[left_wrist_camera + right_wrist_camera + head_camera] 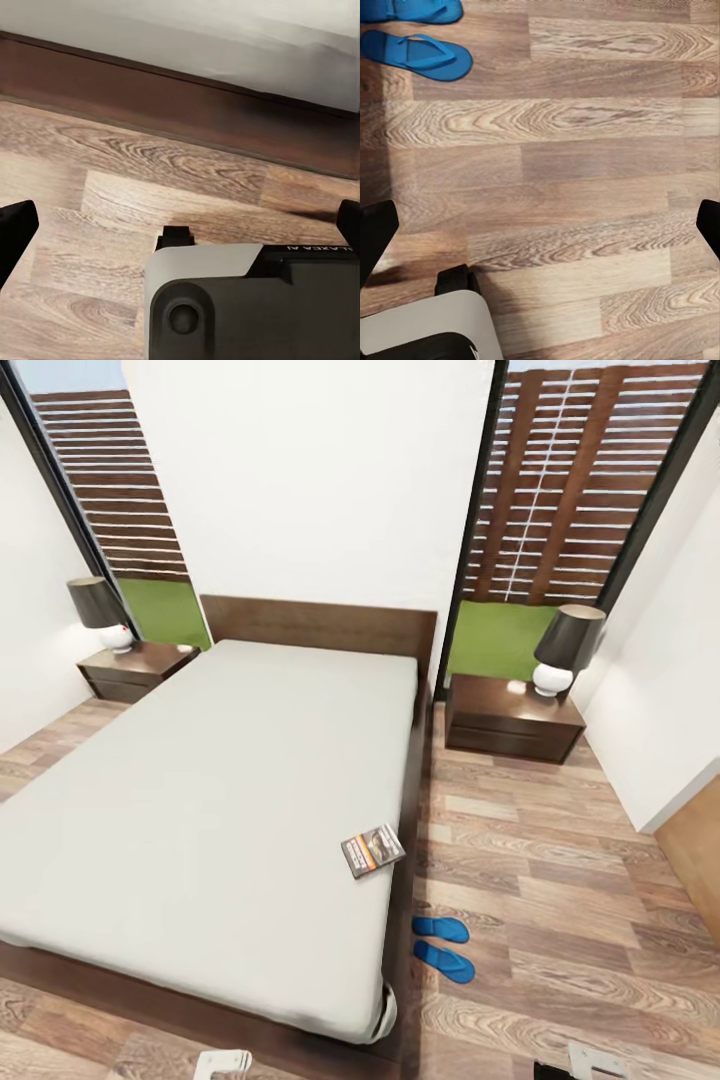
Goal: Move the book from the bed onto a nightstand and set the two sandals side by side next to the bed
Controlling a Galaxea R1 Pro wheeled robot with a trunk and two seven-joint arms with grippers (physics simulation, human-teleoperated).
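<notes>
Two sandals (416, 54) side by side on floor (585, 172), beyond my spread right fingers (375, 232) | left fingers (15, 232) spread, facing bed (187, 105) | book (373, 850) on mattress edge

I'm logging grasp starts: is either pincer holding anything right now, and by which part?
Nothing is held. Both pincers' fingers are spread wide over bare floor; the book lies on the bed, the sandals on the floor.

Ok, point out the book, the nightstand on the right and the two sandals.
book (373, 850), head view, middle of its dark cover, near the mattress edge.
right nightstand (505, 722), head view, bare wooden top.
sandals (441, 946), head view, on the wooden floor beside the bed; point on the nearer one's strap end.
</notes>
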